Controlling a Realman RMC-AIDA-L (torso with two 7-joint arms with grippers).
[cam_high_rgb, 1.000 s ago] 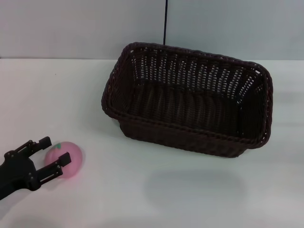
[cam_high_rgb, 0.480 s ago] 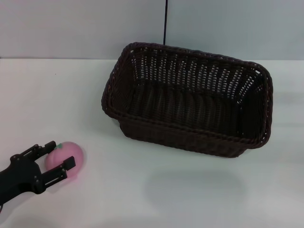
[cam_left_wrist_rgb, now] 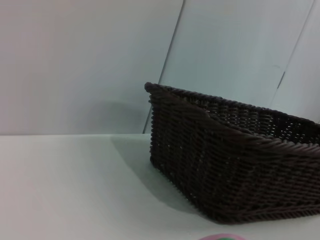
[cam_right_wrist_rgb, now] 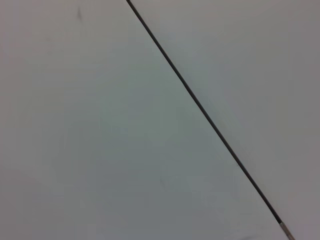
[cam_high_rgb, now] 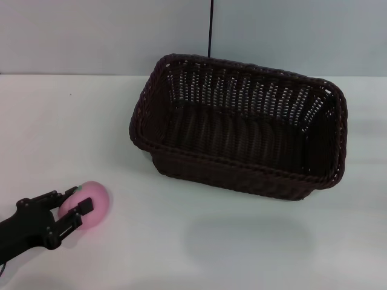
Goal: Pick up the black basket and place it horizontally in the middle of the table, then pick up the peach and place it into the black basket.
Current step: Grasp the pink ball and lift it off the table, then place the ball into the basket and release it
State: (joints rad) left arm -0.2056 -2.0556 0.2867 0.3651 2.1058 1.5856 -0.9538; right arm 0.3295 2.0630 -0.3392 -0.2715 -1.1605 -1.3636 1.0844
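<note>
The black basket (cam_high_rgb: 242,136) stands upright on the white table (cam_high_rgb: 181,241), right of the middle, its long side running across and a little askew; it is empty. It also shows in the left wrist view (cam_left_wrist_rgb: 235,160). The pink peach (cam_high_rgb: 97,202) lies on the table at the near left, well apart from the basket; a sliver of it shows in the left wrist view (cam_left_wrist_rgb: 220,237). My left gripper (cam_high_rgb: 77,199) is low at the near left, its fingers closed in on the peach's left side. My right gripper is out of view.
A grey wall (cam_high_rgb: 91,36) runs behind the table, with a thin dark vertical line (cam_high_rgb: 210,27) behind the basket. The right wrist view shows only wall and a dark seam (cam_right_wrist_rgb: 200,110).
My left gripper's fingers have narrowed from wide open onto the peach. The peach has shifted slightly right. The basket has not moved.
</note>
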